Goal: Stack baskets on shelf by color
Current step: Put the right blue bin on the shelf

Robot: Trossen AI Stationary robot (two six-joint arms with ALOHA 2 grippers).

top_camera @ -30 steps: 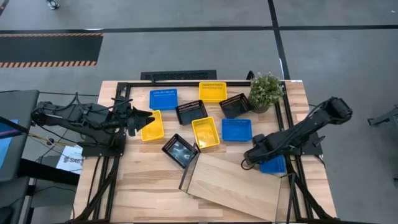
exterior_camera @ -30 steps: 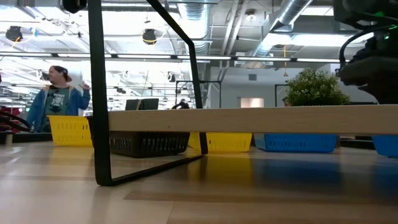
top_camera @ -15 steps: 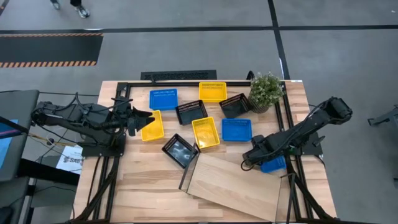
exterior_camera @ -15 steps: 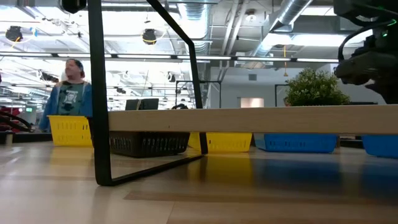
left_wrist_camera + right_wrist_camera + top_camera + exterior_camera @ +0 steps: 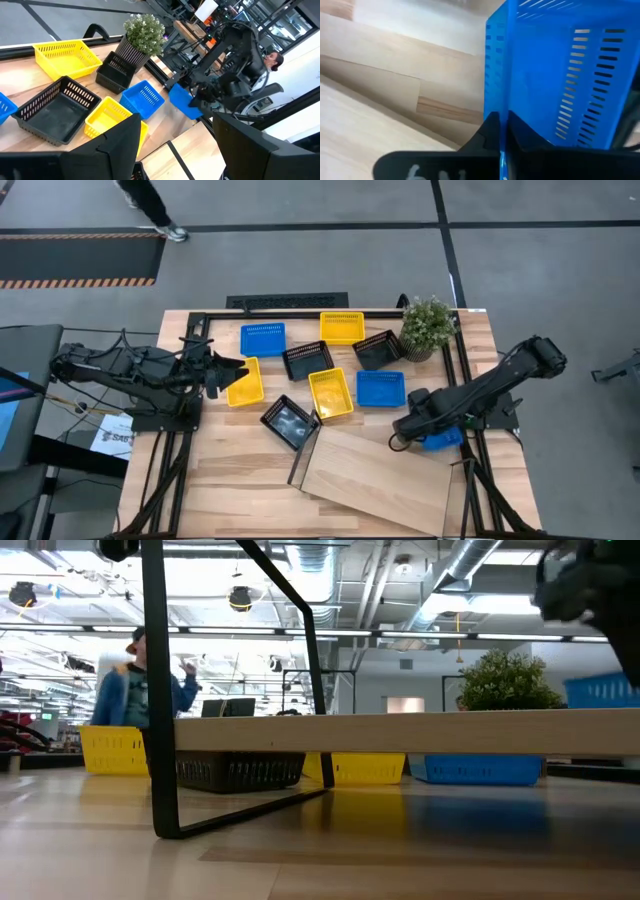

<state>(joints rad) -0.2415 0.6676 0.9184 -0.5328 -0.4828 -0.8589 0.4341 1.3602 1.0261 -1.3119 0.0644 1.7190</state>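
Blue basket (image 5: 560, 75) pinched in right gripper (image 5: 501, 131)

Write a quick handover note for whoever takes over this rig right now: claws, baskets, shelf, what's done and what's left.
Right claw: shut on the wall of a blue basket, lifted off the table at the shelf's right end.
Left claw: open, empty, waiting by the leftmost yellow basket.
Shelf: bare, lying at an angle at the front.
Other baskets: two blue, three yellow and three black sit loose behind and to the left of the shelf, from the left claw across to the plant.
Done: nothing stacked.
Left: all nine baskets, sorted by color.
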